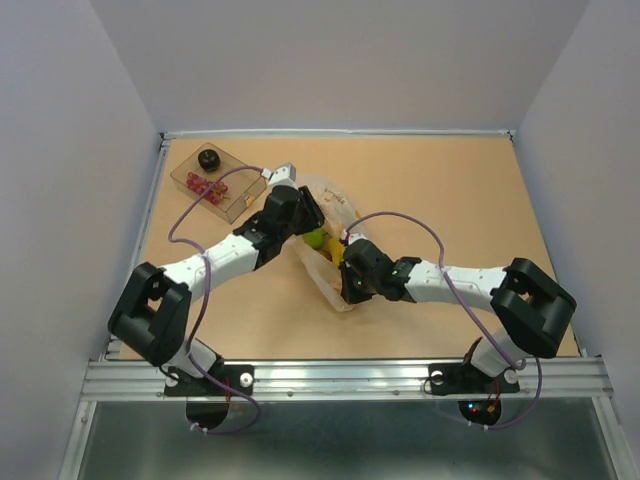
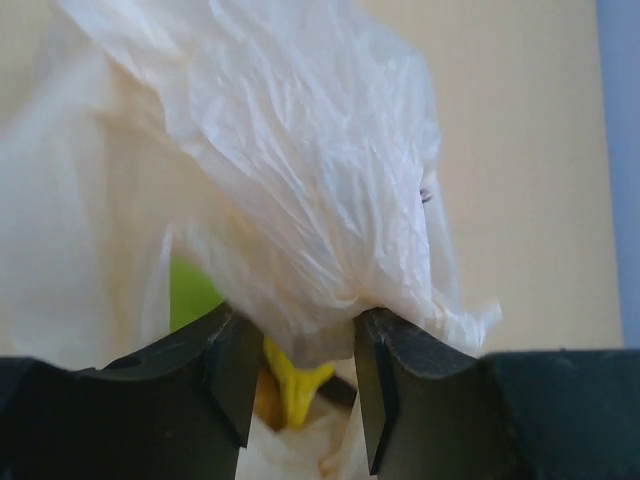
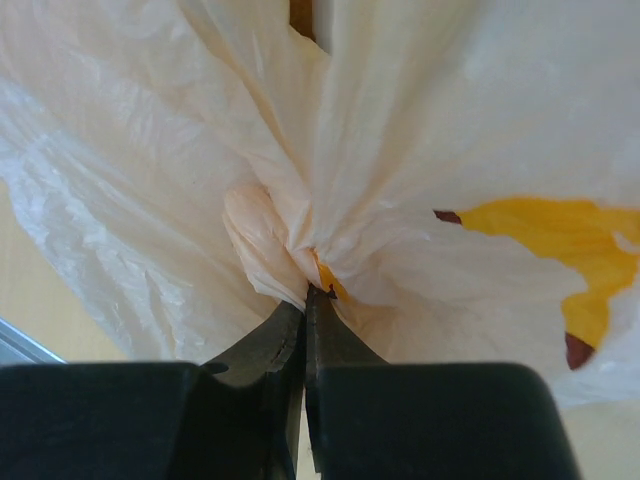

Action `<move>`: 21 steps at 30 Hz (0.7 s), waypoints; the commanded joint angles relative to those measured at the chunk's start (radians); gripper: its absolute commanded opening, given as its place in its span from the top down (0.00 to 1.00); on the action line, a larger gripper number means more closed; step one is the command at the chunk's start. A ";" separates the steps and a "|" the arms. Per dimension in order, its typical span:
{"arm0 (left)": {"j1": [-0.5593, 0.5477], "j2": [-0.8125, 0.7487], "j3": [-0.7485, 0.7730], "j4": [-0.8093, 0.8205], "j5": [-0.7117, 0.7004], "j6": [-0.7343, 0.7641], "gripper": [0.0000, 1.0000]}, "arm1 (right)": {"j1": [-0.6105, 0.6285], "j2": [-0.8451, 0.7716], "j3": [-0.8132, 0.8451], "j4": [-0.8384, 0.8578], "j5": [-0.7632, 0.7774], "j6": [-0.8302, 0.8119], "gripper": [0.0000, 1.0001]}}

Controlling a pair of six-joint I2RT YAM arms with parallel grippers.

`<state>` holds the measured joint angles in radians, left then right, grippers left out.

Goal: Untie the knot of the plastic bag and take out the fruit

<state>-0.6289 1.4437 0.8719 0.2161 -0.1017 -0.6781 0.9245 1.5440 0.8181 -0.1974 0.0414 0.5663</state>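
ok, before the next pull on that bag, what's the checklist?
1. Hold of right gripper on plastic bag: ok, jaws shut on it.
2. Hold of left gripper on plastic bag: cannot tell; jaws apart, plastic bunched between.
3. Knot undone: ok, the bag's mouth is open.
4. Fruit out: not ok; yellow fruit and green fruit sit inside the bag.

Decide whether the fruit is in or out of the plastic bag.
In. The left wrist view shows green and yellow fruit under the plastic bag; none lies loose on the table.
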 commanded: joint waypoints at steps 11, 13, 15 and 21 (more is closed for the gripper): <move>0.227 0.334 0.481 0.109 0.209 -0.080 0.48 | 0.017 -0.025 -0.120 0.055 -0.035 0.040 0.92; 0.222 0.308 0.441 0.111 0.249 -0.063 0.41 | 0.017 -0.056 -0.103 0.052 -0.035 0.026 0.86; 0.212 0.265 0.394 0.108 0.269 -0.017 0.31 | 0.017 -0.087 -0.085 0.046 -0.037 0.017 0.71; 0.207 0.022 0.190 0.039 0.235 0.110 0.16 | 0.016 -0.199 0.044 -0.040 0.078 -0.025 0.34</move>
<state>-0.4198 1.6180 1.1126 0.2508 0.1379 -0.6872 0.9310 1.4052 0.7513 -0.1822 0.0395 0.5789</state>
